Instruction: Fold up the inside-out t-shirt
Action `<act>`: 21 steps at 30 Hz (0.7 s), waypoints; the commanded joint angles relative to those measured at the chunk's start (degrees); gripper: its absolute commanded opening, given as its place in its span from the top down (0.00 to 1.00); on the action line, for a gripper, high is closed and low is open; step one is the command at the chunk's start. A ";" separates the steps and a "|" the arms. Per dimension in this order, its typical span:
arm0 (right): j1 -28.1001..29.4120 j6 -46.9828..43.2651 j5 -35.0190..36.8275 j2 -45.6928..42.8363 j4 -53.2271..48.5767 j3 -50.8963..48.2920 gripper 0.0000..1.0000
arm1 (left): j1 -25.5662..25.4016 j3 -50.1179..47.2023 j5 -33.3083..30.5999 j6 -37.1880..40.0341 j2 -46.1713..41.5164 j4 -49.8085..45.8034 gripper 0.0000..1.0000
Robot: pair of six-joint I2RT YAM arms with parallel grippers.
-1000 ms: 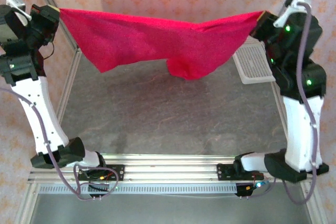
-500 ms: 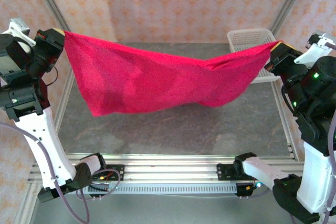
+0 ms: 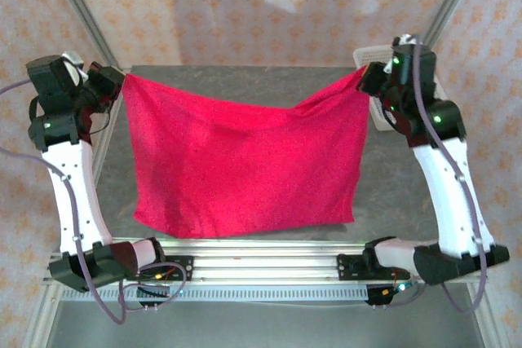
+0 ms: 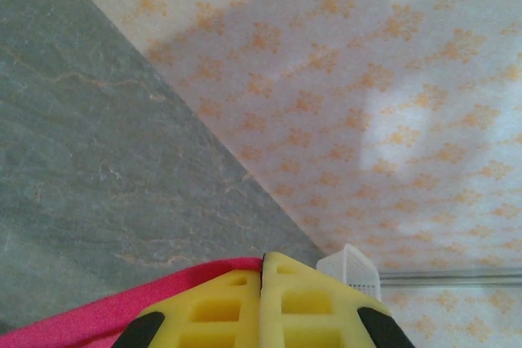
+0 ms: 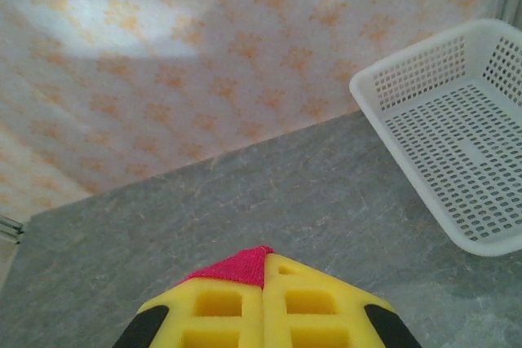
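You held the red inside-out t-shirt [image 3: 245, 169] in the air as one wide sheet, stretched between the two arms above the grey bench [image 3: 391, 193]. The left end effector [image 3: 114, 83] was pressed together on the upper left corner, and the right end effector [image 3: 367, 77] was pressed together on the upper right corner. In each wrist view a small piece of red cloth came out between the closed yellow fingers [image 4: 220, 307].

The relation that matters for the coming move, as I judge it, is this: the tight upper edge ran across the bench from left to right, with a small sag in the middle, and the rest of the t-shirt hung down from it toward the near side. So the cloth lay below and toward the bases from both end effectors. Neither arm was nearer; each had its own corner, at about the same height. To lay the t-shirt flat, both would have to go down together.

Some things I could not make out. The lower edge hung close to the metal rail [image 3: 261, 250] at the near edge, but whether it touched the bench is not clear. The neck, the tag and the sleeves were not visible, so I cannot tell which end of the t-shirt was up. The white basket [image 5: 457, 144] stood on the bench behind the right end effector.
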 commanded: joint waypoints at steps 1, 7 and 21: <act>-0.34 -2.54 2.55 4.10 5.90 5.27 1.00 | -1.64 3.60 -2.26 -0.46 3.86 6.71 1.00; -0.44 -6.88 9.61 18.03 6.53 22.74 1.00 | -4.97 20.38 -5.89 -2.68 19.50 6.71 1.00; -3.32 -10.37 5.04 41.33 14.00 59.11 1.00 | -7.01 85.67 -2.65 -15.67 60.23 6.09 1.00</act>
